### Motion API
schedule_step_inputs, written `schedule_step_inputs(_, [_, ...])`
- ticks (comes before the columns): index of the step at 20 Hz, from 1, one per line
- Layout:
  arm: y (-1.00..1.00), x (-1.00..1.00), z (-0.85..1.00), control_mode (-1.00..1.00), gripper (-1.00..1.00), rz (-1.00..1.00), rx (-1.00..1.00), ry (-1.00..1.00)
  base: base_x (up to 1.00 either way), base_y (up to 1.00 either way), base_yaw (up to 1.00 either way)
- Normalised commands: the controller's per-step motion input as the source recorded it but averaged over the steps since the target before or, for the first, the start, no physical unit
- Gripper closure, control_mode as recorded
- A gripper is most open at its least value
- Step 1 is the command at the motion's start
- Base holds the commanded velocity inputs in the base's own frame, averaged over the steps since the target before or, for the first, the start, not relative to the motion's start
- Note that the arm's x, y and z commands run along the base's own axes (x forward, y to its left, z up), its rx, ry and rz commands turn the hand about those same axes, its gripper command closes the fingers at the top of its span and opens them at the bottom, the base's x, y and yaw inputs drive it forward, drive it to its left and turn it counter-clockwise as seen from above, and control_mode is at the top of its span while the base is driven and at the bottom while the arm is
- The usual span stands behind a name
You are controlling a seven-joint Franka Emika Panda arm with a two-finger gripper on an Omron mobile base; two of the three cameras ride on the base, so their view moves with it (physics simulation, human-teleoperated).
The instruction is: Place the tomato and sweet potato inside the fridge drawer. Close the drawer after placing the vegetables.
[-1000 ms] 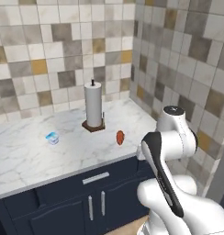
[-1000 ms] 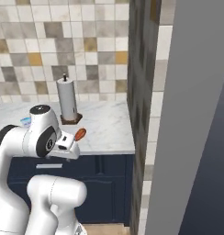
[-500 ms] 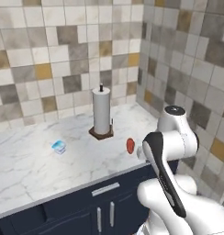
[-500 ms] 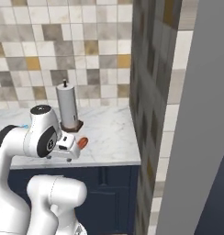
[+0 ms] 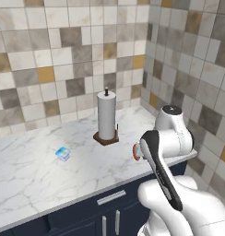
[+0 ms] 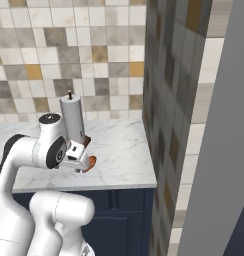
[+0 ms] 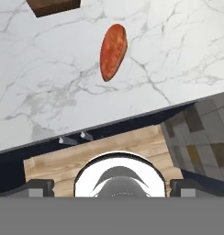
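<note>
Looking down from the hand view, we are seeing the gripper (image 6: 85, 161) hanging above the counter's front edge, and its jaws are spread apart. Just beyond it the sweet potato (image 7: 113, 51) is lying loose on the marble counter (image 7: 187, 50), ungrasped, presumably awaiting pickup. Farther back, the paper towel holder (image 5: 106, 118) is standing upright near the tiled wall.

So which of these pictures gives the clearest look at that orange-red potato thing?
The hand view: the sweet potato lies whole and unobstructed on the marble counter. In the left base view the arm hides most of it, leaving an orange-red sliver.
</note>
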Motion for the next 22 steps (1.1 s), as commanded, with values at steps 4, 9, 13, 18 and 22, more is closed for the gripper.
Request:
schedule_step_inputs(4, [0.17, 0.95, -0.17, -1.0, -1.0, -0.04, 0.02, 0.11, 0.0, 0.0, 0.0])
schedule_step_inputs(9, [0.08, 0.67, -0.37, -1.0, -1.0, -0.04, 0.0, 0.09, 0.0, 0.0, 0.0])
schedule_step_inputs(13, [0.09, 0.47, -0.42, -1.0, -1.0, -0.07, 0.0, 0.1, 0.0, 0.0, 0.0])
schedule_step_inputs(18, [0.0, 0.33, -0.28, -1.0, -1.0, -0.09, 0.0, 0.09, 0.0, 0.0, 0.0])
schedule_step_inputs(22, [-0.04, 0.17, -0.15, -1.0, -1.0, -0.08, 0.0, 0.02, 0.0, 0.0, 0.0])
